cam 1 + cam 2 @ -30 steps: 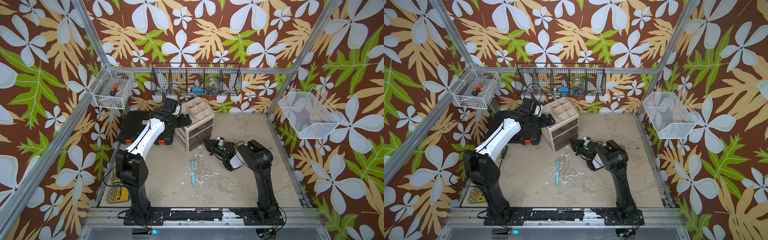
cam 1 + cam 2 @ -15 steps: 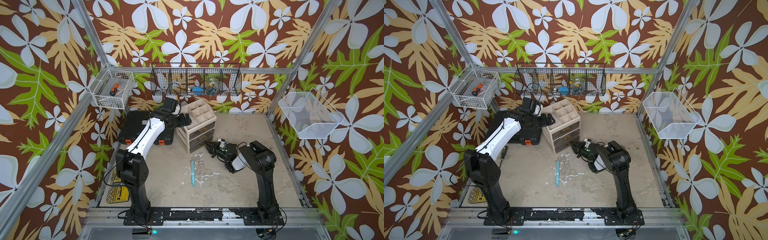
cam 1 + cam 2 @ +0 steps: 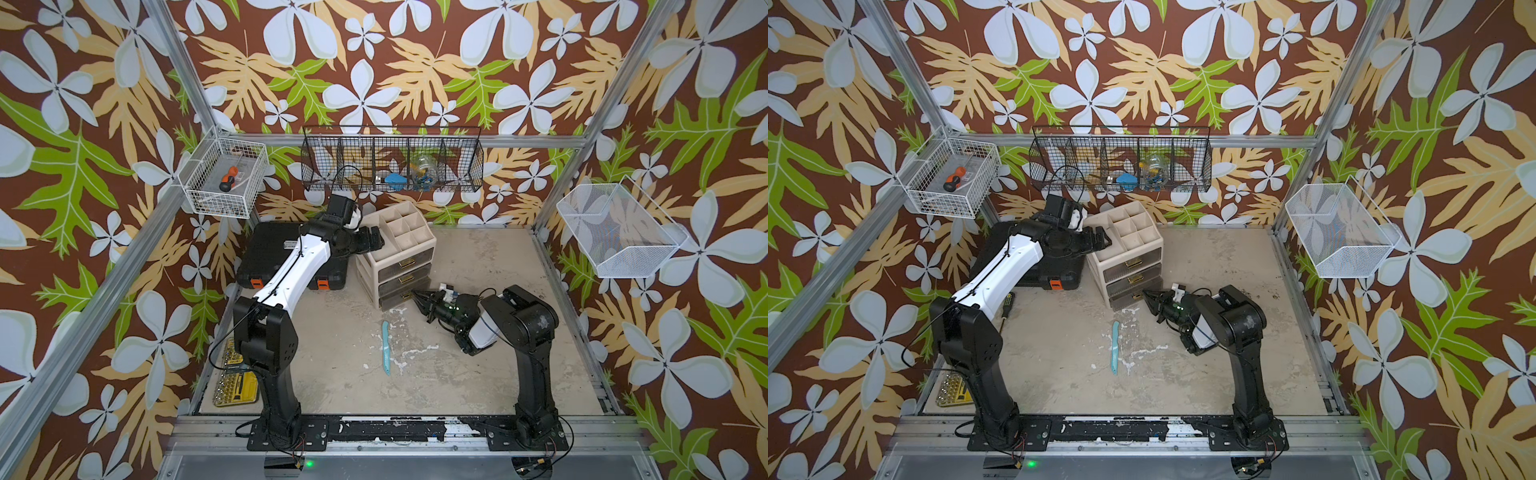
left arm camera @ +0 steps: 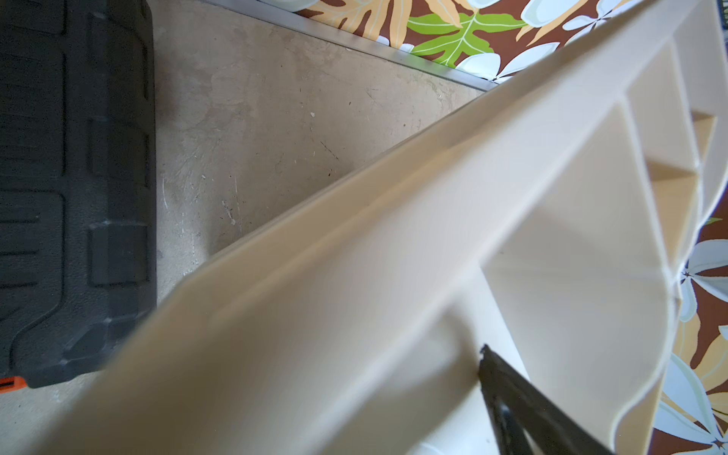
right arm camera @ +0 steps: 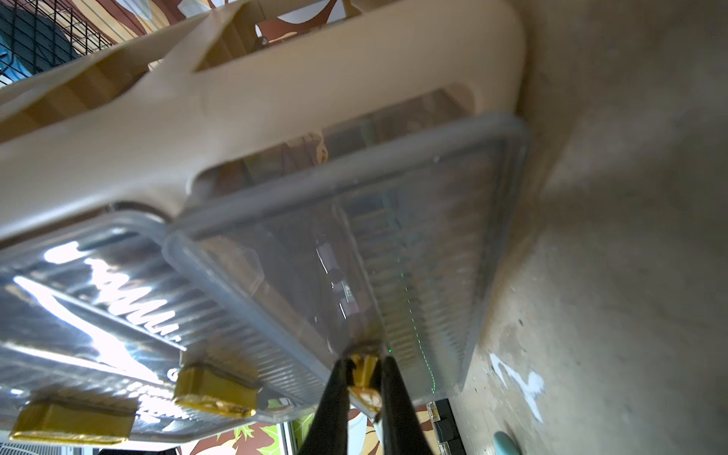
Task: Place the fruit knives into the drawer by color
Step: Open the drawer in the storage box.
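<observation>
The right gripper (image 3: 417,296) is pinched narrow on the gold handle (image 5: 364,374) of the bottom drawer (image 3: 397,296) in the 3-drawer unit (image 3: 409,249). The left gripper (image 3: 376,241) stands wide at the unit's top rim, with 1 finger (image 4: 512,398) inside a top compartment. The light blue knife (image 3: 386,347) lies on bare tabletop (image 3: 478,386) in front of the unit, apart from it, with open room around. A black tool case (image 3: 270,249) sits just beside the unit. Beyond the case, a white wire basket (image 3: 224,203) holds a screwdriver (image 3: 227,183).
</observation>
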